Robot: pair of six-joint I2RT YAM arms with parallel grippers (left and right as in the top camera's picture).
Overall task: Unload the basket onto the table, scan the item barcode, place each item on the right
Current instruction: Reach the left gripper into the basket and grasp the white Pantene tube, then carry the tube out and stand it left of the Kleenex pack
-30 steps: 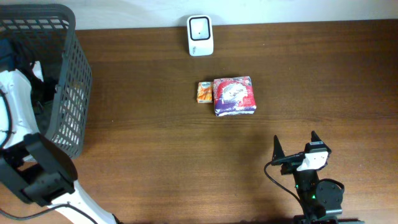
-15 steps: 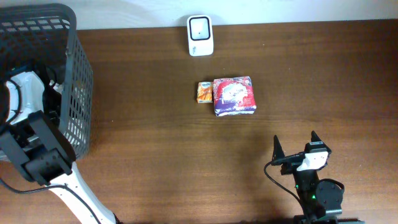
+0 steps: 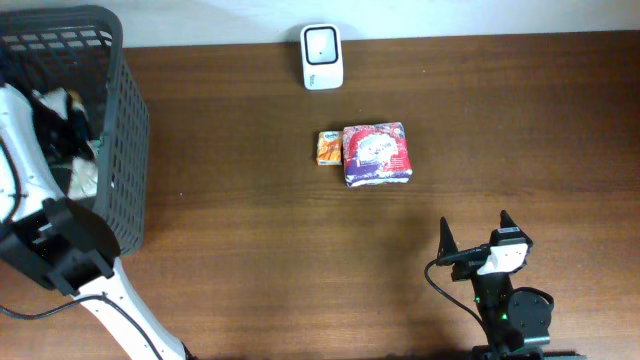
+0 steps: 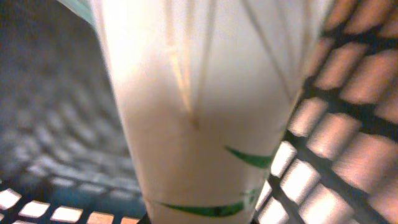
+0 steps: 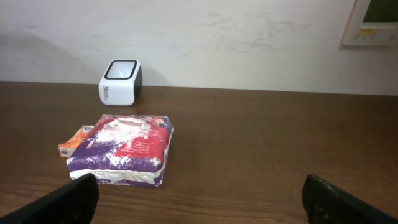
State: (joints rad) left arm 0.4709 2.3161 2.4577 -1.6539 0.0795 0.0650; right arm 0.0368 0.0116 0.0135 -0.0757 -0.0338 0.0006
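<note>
My left gripper (image 3: 66,112) is down inside the dark mesh basket (image 3: 125,150) at the table's left end. In the left wrist view a white item with green stripes (image 4: 199,112) fills the frame and hides the fingers; the left gripper (image 4: 200,219) is shut on it. No barcode shows on it. The white barcode scanner (image 3: 322,57) stands at the far edge, also in the right wrist view as the scanner (image 5: 121,81). My right gripper (image 3: 475,238) rests open near the front right, empty.
A purple and red packet (image 3: 377,154) and a small orange box (image 3: 329,148) lie side by side mid-table, in front of the scanner. A pale item (image 3: 85,177) lies in the basket. The basket's mesh wall (image 4: 348,124) stands close to the right of the held item.
The left arm has shifted toward the basket's far side and its gripper has closed on the white item. The right arm and the table items have not moved.
</note>
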